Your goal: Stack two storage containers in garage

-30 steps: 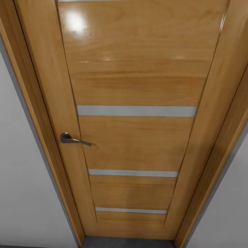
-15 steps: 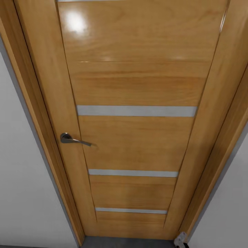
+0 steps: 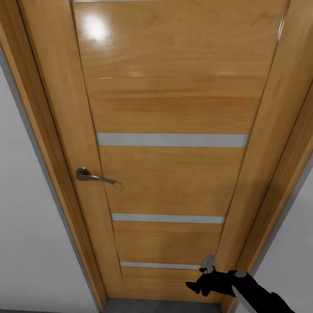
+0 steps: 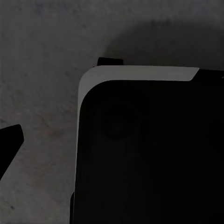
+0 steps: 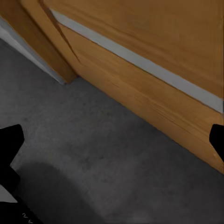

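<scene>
Rising into the lower right of the head view since half a second ago, the right end effector (image 3: 208, 271) now reaches toward the bottom of a closed wooden door (image 3: 169, 174); the camera itself has not shifted. Its fingertips sit at opposite edges of the right wrist view, so it stands wide and empty above the dark grey floor (image 5: 84, 140) just before the door. The left end effector (image 4: 9, 140) hangs over the same grey ground beside the robot's dark, white-edged base (image 4: 149, 154); with one fingertip visible, I cannot tell its spread.

No storage container appears anywhere, so where they lie cannot be told. By judgement, such thin-walled, lidless boxes should be light but flexible, slick-sided and prone to bowing; gripping over a rim on a short wall, or bracing both long sides, seems safest. The lever handle (image 3: 93, 175) sits at the door's left, well apart from the right arm.
</scene>
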`<state>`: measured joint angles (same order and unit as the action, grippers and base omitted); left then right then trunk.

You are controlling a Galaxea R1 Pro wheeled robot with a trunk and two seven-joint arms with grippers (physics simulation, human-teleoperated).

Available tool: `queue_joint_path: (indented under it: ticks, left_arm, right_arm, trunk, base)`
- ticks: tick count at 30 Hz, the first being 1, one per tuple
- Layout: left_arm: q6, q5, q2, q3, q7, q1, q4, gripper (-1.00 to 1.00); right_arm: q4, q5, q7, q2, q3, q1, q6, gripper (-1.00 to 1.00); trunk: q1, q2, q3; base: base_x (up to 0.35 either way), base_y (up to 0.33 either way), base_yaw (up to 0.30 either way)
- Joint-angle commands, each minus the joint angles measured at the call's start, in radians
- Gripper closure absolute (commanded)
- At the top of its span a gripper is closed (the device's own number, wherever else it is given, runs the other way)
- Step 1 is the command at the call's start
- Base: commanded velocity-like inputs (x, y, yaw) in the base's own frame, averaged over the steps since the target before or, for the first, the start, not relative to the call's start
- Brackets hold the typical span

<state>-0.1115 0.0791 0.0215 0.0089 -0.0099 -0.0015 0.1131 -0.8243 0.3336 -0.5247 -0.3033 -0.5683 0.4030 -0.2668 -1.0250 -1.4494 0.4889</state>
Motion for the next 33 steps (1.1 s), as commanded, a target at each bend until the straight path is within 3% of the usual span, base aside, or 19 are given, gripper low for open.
queue_joint_path:
  ticks: [1,7,14,19,23,26,27,30,33]
  left_arm:
    - [-0.002,0.008,0.0,0.0,-0.001,0.0,0.0,-1.0]
    - [-0.002,0.008,0.0,0.0,-0.001,0.0,0.0,-1.0]
    - [-0.002,0.008,0.0,0.0,-0.001,0.0,0.0,-1.0]
    - [-0.002,0.007,0.0,-0.001,-0.001,0.0,0.0,-1.0]
    - [-0.002,0.006,0.0,-0.001,-0.001,0.0,0.0,-1.0]
    - [-0.002,0.005,0.0,-0.001,-0.001,0.0,0.0,-1.0]
    - [-0.003,0.005,0.0,-0.001,-0.001,0.0,0.0,-1.0]
    - [-0.003,0.005,0.0,-0.001,-0.001,0.0,0.0,-1.0]
    - [-0.003,0.005,0.0,-0.001,-0.001,0.0,0.0,-1.0]
  right_arm:
    - [-0.005,0.01,-0.016,-0.001,0.001,0.021,-0.021,-1.0]
    - [-0.011,0.01,-0.037,0.005,0.012,0.105,-0.052,-1.0]
    - [-0.012,0.01,-0.029,0.014,0.012,0.145,-0.055,-1.0]
    - [-0.013,0.009,0.008,0.047,0.012,0.172,-0.067,-1.0]
    - [-0.03,0.007,0.07,0.089,0.012,0.176,-0.103,-1.0]
    - [-0.104,0.001,0.152,0.112,0.01,0.176,-0.117,-1.0]
    - [-0.186,-0.004,0.243,0.127,0.008,0.176,-0.179,-1.0]
    - [-0.255,-0.008,0.345,0.141,0.005,0.175,-0.215,-1.0]
    - [-0.266,-0.018,0.383,0.158,0.003,0.175,-0.219,-1.0]
  trunk:
    - [0.0,-0.001,0.001]
    - [0.0,-0.001,0.001]
    - [0.0,-0.001,0.001]
    - [0.0,-0.001,0.001]
    - [0.0,-0.001,0.001]
    - [0.0,-0.001,0.001]
    - [0.0,-0.001,0.001]
    - [0.0,-0.001,0.001]
    - [0.0,-0.001,0.001]
  base:
    - [0.0,0.0,0.0]
    - [0.0,0.0,0.0]
    - [0.0,0.0,0.0]
    - [0.0,0.0,0.0]
    - [0.0,0.0,0.0]
    - [0.0,0.0,0.0]
    - [0.0,0.0,0.0]
    - [0.0,0.0,0.0]
    - [0.0,0.0,0.0]
